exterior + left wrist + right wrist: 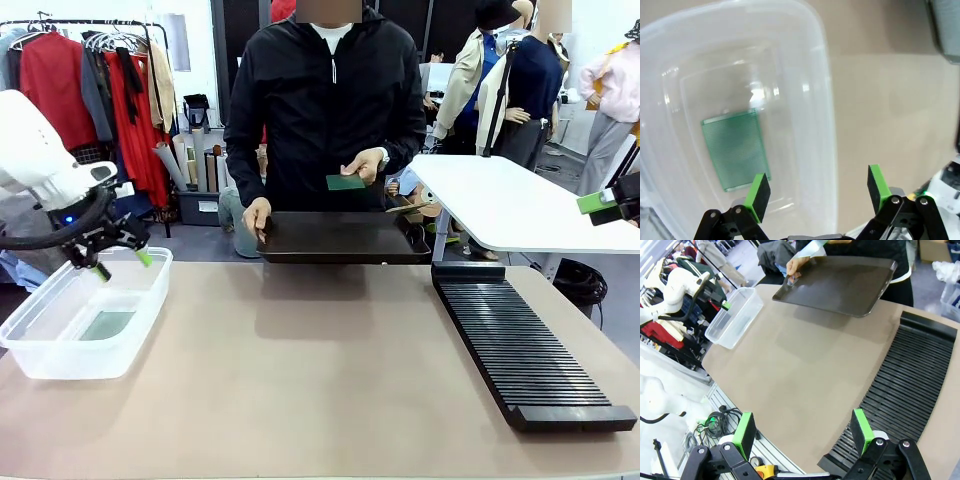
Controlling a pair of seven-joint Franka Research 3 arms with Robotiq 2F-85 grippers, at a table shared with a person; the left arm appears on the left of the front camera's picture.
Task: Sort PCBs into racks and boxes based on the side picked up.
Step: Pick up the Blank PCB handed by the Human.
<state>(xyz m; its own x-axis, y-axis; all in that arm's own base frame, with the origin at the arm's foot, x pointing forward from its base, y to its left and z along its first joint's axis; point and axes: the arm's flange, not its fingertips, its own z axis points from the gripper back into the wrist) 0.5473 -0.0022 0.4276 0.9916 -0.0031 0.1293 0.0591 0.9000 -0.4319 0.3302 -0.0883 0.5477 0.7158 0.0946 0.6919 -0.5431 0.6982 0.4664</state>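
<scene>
Currently: table (300, 400) spans the lower frame. Rack (525, 345) runs down the right side of the front view. Dark tray (340, 238) sits top centre at the far edge, gripped by one hand (257, 215) of the person. Their other hand (368, 162) holds a dark PCB (346, 182) just above it. Box (40, 350) is lower left, with a grid-face PCB (737, 150) flat on its floor. Left gripper (818, 192) hangs over the box rim, fingers spread wide, nothing held. Right gripper (803, 432) hangs above the rack's near end, also spread wide and holding nothing.

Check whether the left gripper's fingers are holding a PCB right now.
No: the left gripper has its fingers spread apart with nothing between them, while the PCB lies flat on the floor of the box.
</scene>
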